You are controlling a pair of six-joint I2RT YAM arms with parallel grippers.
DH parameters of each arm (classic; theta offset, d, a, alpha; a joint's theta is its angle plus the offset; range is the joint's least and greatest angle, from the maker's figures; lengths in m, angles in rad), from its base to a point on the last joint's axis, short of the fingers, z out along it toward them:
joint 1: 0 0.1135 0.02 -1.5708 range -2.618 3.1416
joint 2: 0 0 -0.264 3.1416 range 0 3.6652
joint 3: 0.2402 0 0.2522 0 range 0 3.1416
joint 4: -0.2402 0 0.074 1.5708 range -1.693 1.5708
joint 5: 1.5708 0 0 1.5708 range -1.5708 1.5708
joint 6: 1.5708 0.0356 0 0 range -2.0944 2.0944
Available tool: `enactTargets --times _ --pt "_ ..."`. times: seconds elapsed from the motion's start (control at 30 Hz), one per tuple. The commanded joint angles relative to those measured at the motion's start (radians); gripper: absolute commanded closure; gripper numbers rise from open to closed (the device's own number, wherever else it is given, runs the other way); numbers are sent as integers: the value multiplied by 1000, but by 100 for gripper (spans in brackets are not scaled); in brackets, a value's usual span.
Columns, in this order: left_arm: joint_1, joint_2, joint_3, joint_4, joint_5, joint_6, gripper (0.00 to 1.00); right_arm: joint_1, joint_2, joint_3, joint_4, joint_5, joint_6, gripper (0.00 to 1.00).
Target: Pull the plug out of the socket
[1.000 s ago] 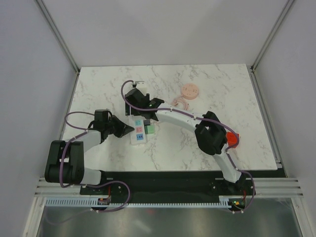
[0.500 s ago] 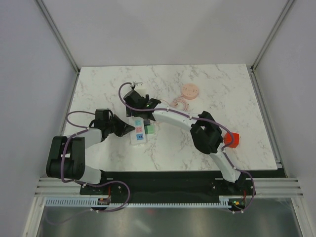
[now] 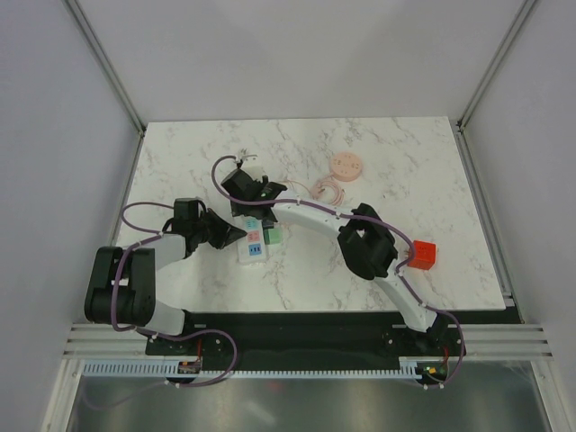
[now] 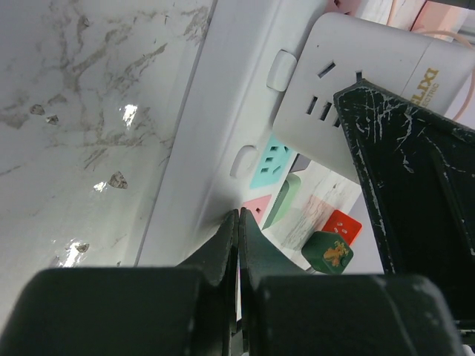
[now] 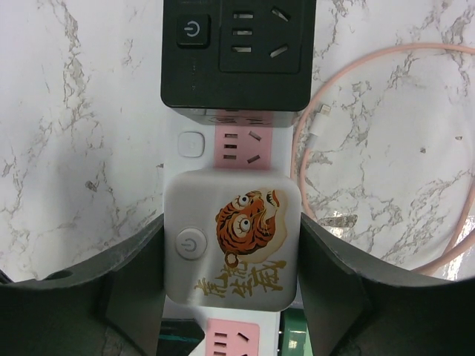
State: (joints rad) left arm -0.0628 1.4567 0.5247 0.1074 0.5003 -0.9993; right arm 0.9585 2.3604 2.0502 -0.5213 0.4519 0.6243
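The socket point(image 3: 253, 243) is a long white strip with pink and green outlets, lying mid-table. A white cube plug point(image 5: 231, 239) with a tiger picture and a power button sits in it. My right gripper point(image 5: 231, 248) straddles this plug from above, its black fingers point(image 5: 141, 259) pressed against both side faces. In the left wrist view the plug point(image 4: 356, 67) stands on the strip point(image 4: 223, 111). My left gripper point(image 4: 239, 213) is shut with nothing between its tips. These rest against the strip's left side, also seen from above point(image 3: 239, 236).
A black adapter block point(image 5: 236, 52) is plugged in just beyond the white plug. A pink coiled cable point(image 5: 312, 126) lies to the right, near a round pink disc point(image 3: 346, 166). A green cube point(image 4: 326, 252) sits beside the strip. A red cube point(image 3: 423, 255) lies by the right arm.
The right gripper has shifted a little left over the strip and its fingers have come in against the white plug. The left gripper has stayed shut at the strip's left side.
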Motion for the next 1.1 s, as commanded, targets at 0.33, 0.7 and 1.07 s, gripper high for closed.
enactTargets --times 0.33,0.7,1.07 --pt "3 -27 4 -18 -63 2 98 36 -43 33 21 136 -9 100" --pt "-14 64 83 -26 -92 -15 98 39 -87 -12 38 90 29 100" --pt "-43 47 3 -37 -187 -38 98 39 -158 -15 52 41 48 100"
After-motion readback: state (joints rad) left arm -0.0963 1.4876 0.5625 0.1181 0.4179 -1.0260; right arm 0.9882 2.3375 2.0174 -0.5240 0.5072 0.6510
